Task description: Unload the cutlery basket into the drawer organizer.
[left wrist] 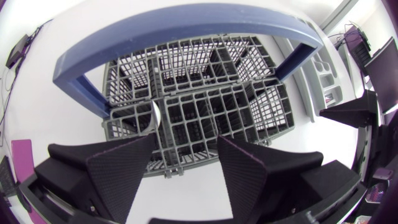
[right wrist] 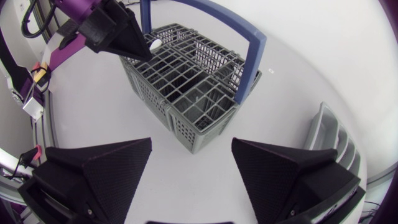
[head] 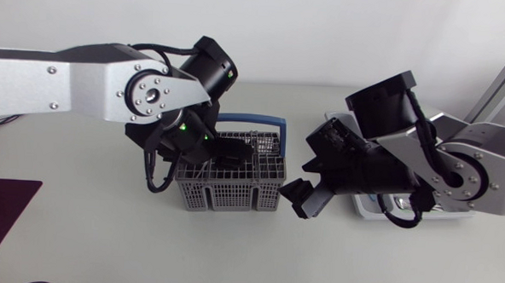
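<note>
The left jaws stand apart just above the grey cutlery basket. The right jaws, also apart, hang just beside this basket, over the desk.

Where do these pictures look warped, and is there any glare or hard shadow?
Left wrist view: the fisheye bulges the basket grid outward. Right wrist view: the same bend curves the organizer beside the pincer. Head view: lines stay straight, the light is even, only a faint soft shadow lies at the basket's foot, and no glare shows.
</note>
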Robot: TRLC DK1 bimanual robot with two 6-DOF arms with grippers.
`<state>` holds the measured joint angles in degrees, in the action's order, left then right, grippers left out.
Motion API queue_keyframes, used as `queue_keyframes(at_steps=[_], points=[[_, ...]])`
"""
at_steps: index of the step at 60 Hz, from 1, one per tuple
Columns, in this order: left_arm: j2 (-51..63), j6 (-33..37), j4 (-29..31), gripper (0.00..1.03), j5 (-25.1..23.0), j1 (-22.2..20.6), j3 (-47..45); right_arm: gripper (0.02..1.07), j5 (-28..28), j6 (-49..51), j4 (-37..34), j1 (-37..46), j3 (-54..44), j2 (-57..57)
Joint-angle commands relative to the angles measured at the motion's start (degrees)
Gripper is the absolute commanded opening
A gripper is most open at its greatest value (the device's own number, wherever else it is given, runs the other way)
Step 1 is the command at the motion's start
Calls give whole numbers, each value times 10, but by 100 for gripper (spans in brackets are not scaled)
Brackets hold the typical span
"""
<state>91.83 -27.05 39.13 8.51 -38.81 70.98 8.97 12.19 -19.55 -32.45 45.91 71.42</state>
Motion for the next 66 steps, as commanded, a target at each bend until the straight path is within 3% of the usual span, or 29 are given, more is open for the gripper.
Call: queue_keyframes(at_steps=[1,15,23,33,40,48,54,63,66], points=[[-12,-18,9,87,8,-5,9,94,2,5,0,5,-12,-8],[-9,-22,9,87,40,-5,14,94,2,-1,7,0,-10,-2],[3,-26,9,75,56,-5,19,94,2,-1,7,0,-13,-1],[20,-27,8,75,64,0,30,94,2,-1,7,0,-14,-1],[28,-32,8,60,65,1,36,94,2,-1,7,0,-13,-2],[36,-36,8,54,65,8,39,94,2,-1,7,0,-13,-1],[42,-42,9,43,67,13,38,94,2,-1,7,-1,-11,0],[55,-42,9,42,70,15,42,94,3,-1,12,-1,-14,3],[56,-42,9,36,70,15,43,94,3,-1,13,-1,-15,3]])
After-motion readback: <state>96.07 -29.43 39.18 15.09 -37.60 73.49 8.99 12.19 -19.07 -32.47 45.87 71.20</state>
